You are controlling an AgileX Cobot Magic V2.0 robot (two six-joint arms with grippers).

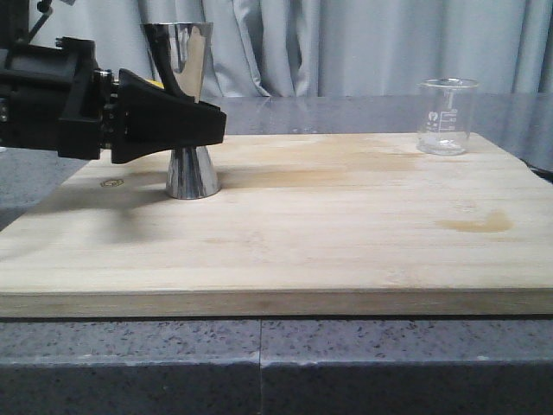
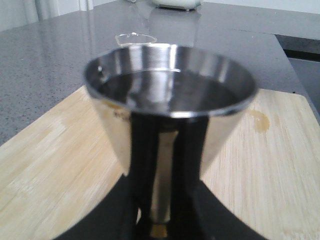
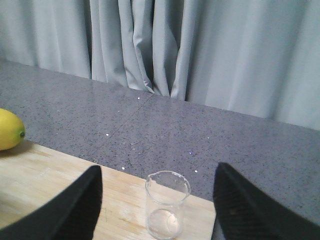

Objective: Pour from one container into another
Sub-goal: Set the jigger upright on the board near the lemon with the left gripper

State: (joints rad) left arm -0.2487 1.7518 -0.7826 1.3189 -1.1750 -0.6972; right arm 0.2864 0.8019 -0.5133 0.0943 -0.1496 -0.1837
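Note:
The steel jigger (image 1: 192,173) stands upright on the left of the wooden board (image 1: 328,233). My left gripper (image 1: 207,121) reaches in from the left and is shut on its narrow waist. In the left wrist view the jigger (image 2: 170,85) fills the middle, its gold band showing low down between the black fingers (image 2: 125,210) of the left gripper (image 2: 160,205). The clear glass beaker (image 1: 447,117) stands empty at the board's far right corner. In the right wrist view the beaker (image 3: 167,205) is ahead of my open right gripper (image 3: 157,172), apart from both fingers (image 3: 75,205).
A yellow lemon (image 3: 9,129) lies at the board's edge in the right wrist view. A pale stain (image 1: 475,225) marks the board's right side. Grey stone counter (image 1: 346,112) surrounds the board, with curtains (image 1: 363,43) behind. A white object (image 2: 175,4) sits far off on the counter.

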